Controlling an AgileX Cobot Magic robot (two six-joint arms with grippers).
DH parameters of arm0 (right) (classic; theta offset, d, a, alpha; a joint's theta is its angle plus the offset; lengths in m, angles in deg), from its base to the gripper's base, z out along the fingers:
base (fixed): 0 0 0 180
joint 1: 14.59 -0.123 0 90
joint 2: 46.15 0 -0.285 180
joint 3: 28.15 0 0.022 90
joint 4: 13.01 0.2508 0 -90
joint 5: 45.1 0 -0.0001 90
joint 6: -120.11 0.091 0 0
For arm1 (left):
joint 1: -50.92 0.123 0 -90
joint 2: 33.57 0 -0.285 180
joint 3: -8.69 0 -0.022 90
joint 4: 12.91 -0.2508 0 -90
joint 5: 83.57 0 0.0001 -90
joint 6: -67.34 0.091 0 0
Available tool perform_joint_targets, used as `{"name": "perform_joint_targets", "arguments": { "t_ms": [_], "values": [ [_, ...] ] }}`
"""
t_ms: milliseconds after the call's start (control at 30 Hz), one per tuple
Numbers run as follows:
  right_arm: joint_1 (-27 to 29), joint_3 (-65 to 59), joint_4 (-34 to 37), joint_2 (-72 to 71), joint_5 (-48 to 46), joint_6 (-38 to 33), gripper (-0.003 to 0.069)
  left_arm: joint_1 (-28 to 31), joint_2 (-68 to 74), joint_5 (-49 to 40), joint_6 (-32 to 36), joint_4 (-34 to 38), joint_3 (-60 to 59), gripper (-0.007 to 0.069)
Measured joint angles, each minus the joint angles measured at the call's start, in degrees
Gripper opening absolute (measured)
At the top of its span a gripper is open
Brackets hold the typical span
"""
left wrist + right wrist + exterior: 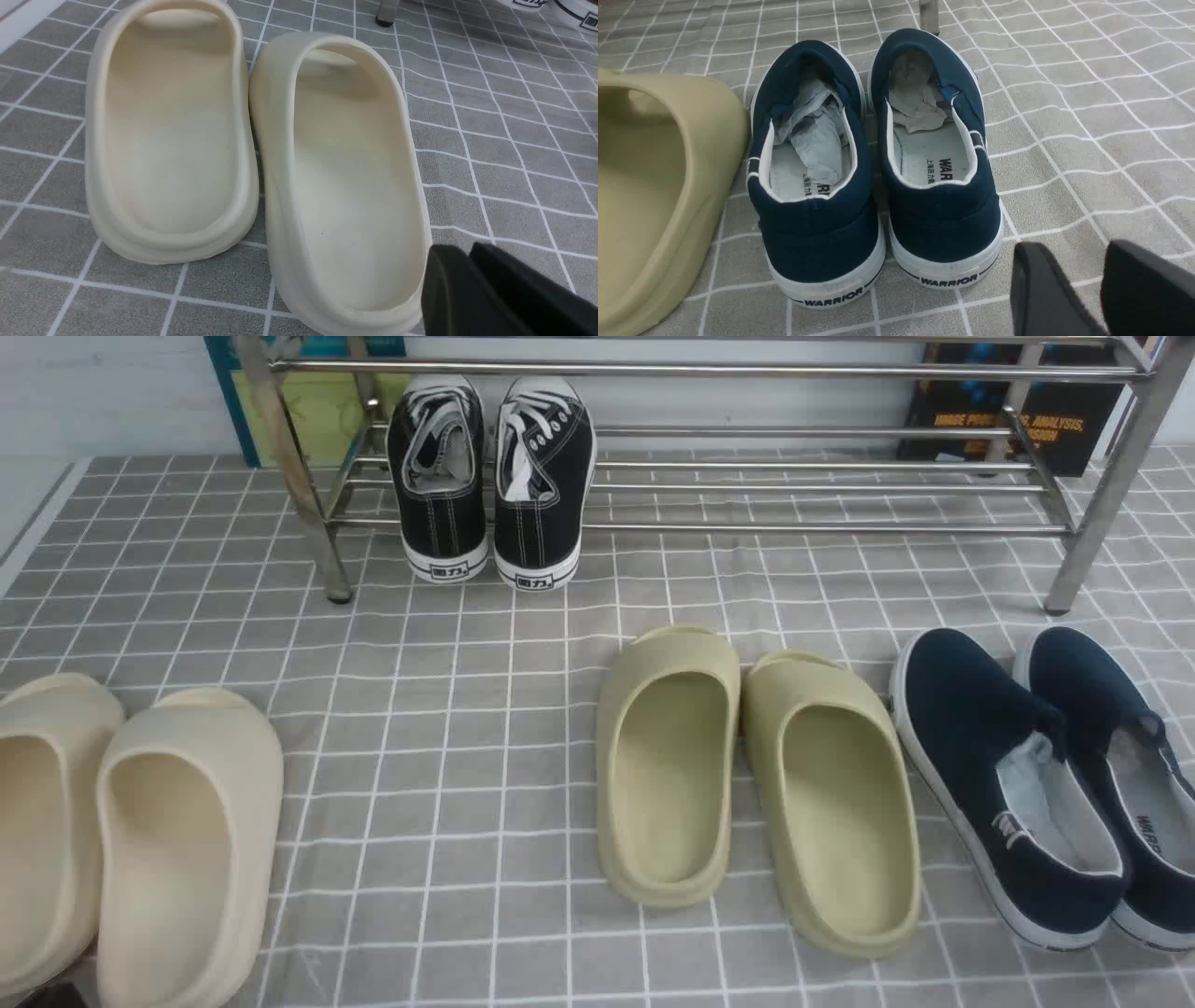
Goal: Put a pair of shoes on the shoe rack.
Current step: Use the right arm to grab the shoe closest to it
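Front view: shoes lie lower right, rack along the top. Right gripper, half-open and empty, is to be centred on the inner heels; left gripper is closed.

The shoes are navy, the cloth grey-checked.

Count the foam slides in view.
4. Two cream slides side by side at near left, one cut off by the frame; two olive slides side by side in the middle, beside the navy slip-ons.
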Motion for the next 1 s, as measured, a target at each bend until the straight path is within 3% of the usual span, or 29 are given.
{"name": "perform_joint_targets", "arguments": {
  "t_ms": [1000],
  "values": [
    [0.0,0.0,0.0,0.0,0.0,0.0,0.0239,0.0,0.0,0.0,0.0,0.0,0.0,0.0090]
  ]
}}
